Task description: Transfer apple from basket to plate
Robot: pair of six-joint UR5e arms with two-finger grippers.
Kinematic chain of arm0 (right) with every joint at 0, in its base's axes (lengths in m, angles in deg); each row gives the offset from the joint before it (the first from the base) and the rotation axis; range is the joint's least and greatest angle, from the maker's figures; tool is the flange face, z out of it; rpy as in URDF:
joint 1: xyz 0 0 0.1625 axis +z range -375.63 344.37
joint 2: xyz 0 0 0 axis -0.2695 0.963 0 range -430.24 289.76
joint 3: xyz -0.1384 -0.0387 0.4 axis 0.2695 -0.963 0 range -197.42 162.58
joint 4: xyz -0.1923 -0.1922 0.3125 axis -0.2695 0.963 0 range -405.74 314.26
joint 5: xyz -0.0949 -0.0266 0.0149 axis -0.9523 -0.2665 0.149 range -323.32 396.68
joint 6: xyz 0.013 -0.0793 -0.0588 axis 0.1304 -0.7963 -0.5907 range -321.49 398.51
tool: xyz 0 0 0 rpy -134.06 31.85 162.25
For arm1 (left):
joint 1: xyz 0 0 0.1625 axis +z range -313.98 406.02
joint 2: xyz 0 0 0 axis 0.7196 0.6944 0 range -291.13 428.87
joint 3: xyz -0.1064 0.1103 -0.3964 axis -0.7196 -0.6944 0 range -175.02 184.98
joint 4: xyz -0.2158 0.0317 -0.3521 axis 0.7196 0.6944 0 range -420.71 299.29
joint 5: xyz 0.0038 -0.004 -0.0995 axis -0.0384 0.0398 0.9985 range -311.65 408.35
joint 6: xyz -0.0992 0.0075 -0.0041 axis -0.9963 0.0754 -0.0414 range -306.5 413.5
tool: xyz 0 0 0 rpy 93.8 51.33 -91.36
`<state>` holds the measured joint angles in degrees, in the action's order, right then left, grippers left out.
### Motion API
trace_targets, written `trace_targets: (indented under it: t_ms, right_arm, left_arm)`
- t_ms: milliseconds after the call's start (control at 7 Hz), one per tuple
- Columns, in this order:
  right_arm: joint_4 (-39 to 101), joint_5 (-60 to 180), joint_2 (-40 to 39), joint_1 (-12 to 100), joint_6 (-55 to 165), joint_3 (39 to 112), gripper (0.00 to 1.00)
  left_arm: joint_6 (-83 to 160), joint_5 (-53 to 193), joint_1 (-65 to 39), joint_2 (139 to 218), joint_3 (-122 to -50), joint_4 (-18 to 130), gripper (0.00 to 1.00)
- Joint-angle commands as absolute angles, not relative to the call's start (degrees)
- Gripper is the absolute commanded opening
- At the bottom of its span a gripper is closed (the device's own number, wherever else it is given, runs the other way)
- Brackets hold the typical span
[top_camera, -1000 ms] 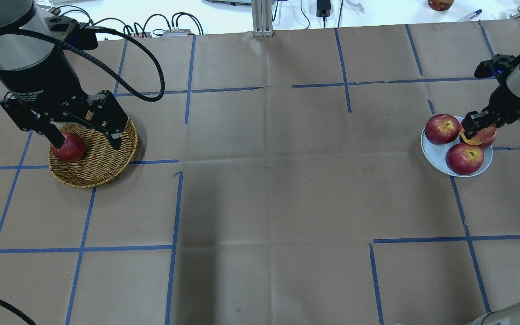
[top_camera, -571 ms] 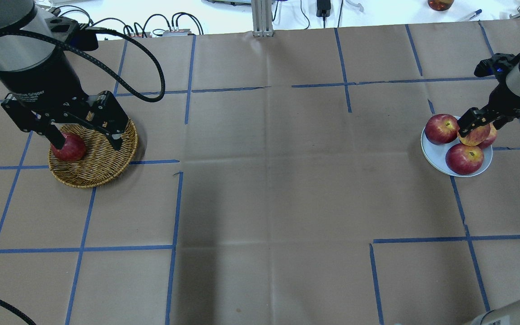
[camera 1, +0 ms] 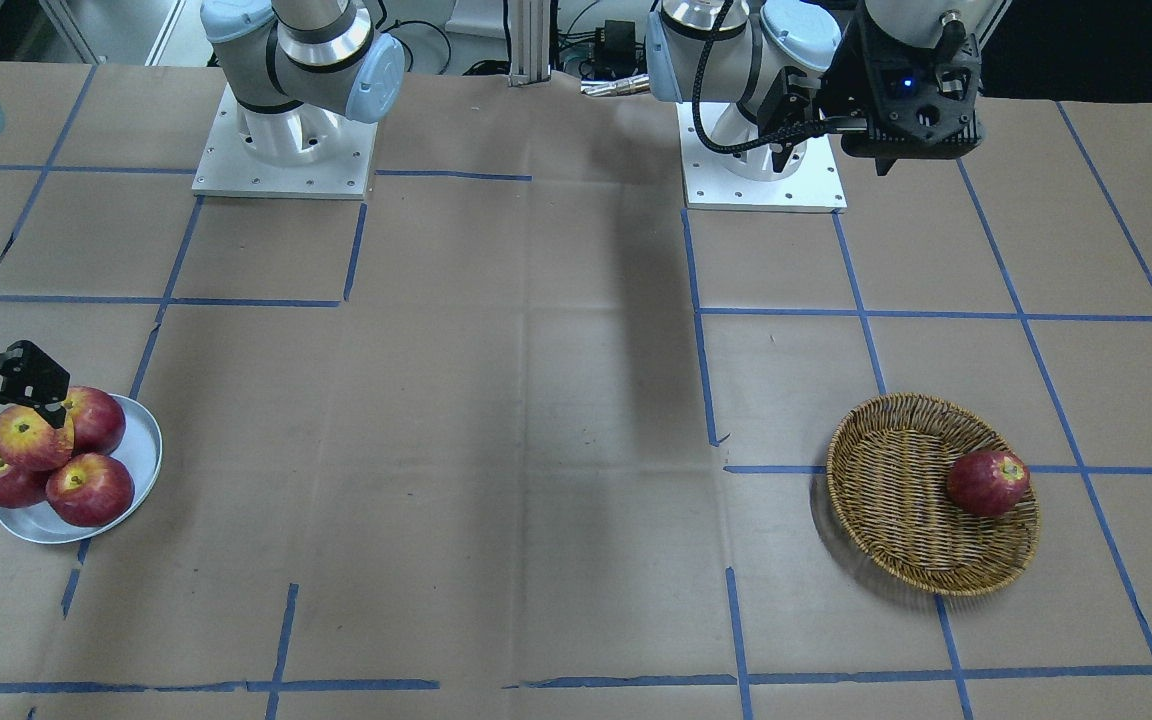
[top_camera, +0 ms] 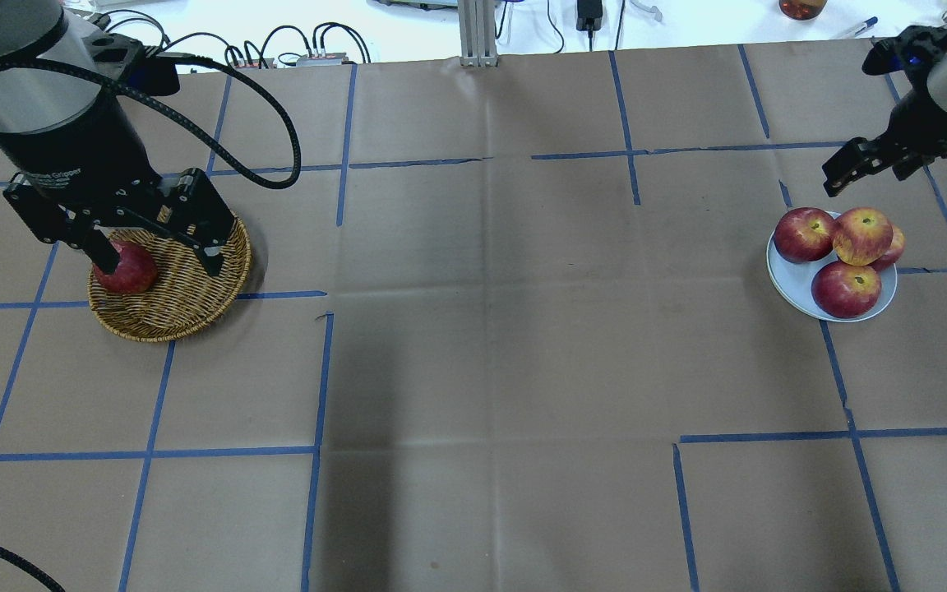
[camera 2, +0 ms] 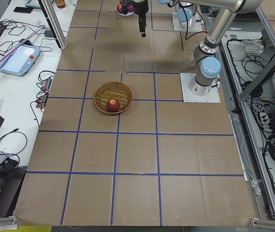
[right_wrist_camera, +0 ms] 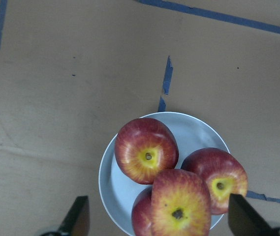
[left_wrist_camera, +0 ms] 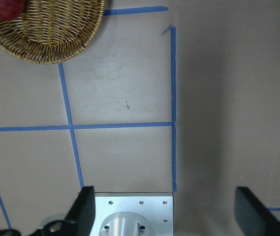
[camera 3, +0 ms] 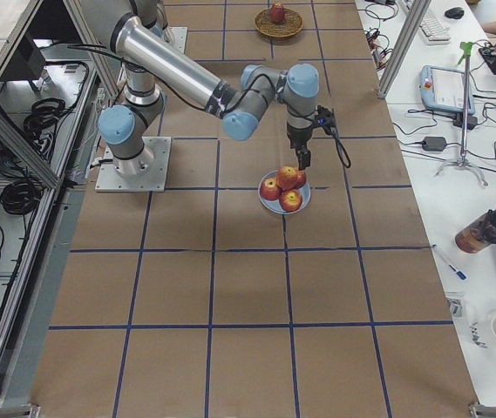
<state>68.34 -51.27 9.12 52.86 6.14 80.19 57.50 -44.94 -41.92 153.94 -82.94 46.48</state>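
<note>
The yellow-streaked apple point(top_camera: 862, 235) rests on top of three red apples on the pale plate point(top_camera: 787, 284) at the right. In the right wrist view the apple point(right_wrist_camera: 180, 204) lies below the camera on the plate point(right_wrist_camera: 199, 132). My right gripper point(top_camera: 868, 171) is open and empty, above and just beyond the pile. The wicker basket point(top_camera: 186, 306) sits at the left. My left gripper point(top_camera: 157, 259) is open and empty, high above it.
A darker red apple point(top_camera: 124, 270) lies in the basket, also seen from the front point(camera 1: 987, 482). The three red apples on the plate include one at the left point(top_camera: 804, 234) and one at the front point(top_camera: 845, 289). Blue tape lines cross the brown table.
My right gripper has let go of the yellow-streaked apple and lifted up and back from the plate. The apple stays on the pile. The left arm has not moved.
</note>
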Motion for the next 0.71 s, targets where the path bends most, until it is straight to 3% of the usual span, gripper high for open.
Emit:
trace_targets:
  t_ms: [0, 571]
  right_arm:
    - [58.53, -51.65, 14.55, 61.14, 19.37, 77.51, 1.00]
    - [53.31, -52.09, 19.05, 72.43, 33.50, 77.68, 1.00]
  left_arm:
    - [57.36, -44.90, -41.87, 153.86, -83.52, 46.17, 0.99]
    - [57.45, -44.99, -41.17, 155.35, -82.03, 46.26, 0.99]
